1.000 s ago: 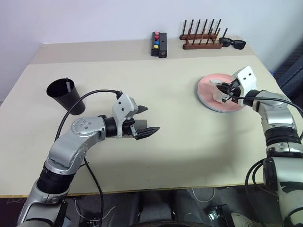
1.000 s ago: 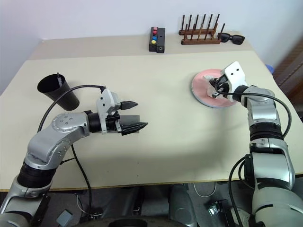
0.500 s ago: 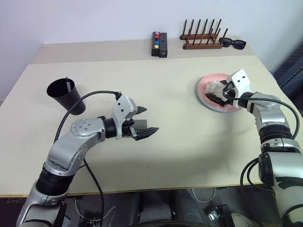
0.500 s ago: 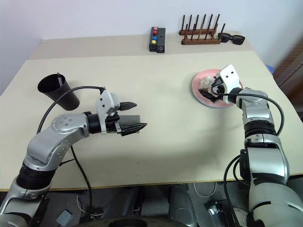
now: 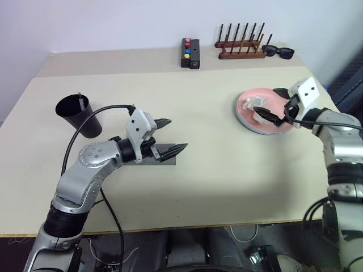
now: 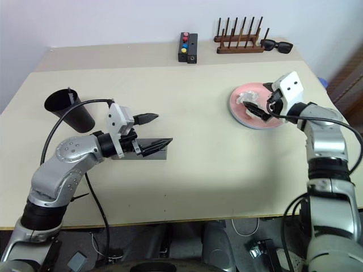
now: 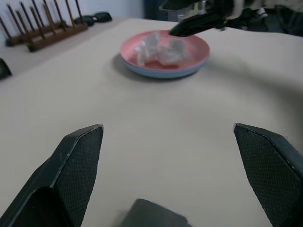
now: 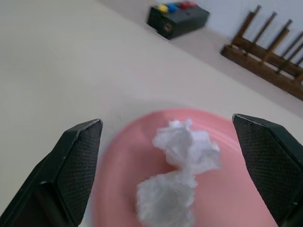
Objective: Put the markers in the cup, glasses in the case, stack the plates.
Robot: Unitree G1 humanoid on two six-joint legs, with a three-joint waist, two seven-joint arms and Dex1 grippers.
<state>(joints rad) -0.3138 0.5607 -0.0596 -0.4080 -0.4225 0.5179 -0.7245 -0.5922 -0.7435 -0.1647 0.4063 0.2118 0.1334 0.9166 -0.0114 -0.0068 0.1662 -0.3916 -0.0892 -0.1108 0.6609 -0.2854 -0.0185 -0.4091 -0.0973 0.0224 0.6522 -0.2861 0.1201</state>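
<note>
grey case (image 5: 161, 154) partly behind left arm, blue plate (image 7: 163, 73) mostly under pink plate (image 7: 163, 49)

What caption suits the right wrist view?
Open right claw above crumpled white paper on the pink plate.

Surface (image 5: 215, 141): smooth, matt beige laminate. Pink plate (image 8: 118, 184): matt plastic, holding crumpled white paper (image 8: 182, 161). Cup (image 5: 76, 116): matt black plastic. Rack (image 5: 241, 48): dark wood.

Our workspace: a beige table (image 5: 227, 187) against a plain pale wall (image 5: 113, 22).
We see dark floor (image 5: 187, 249) under its near edge, evenly lit.
</note>
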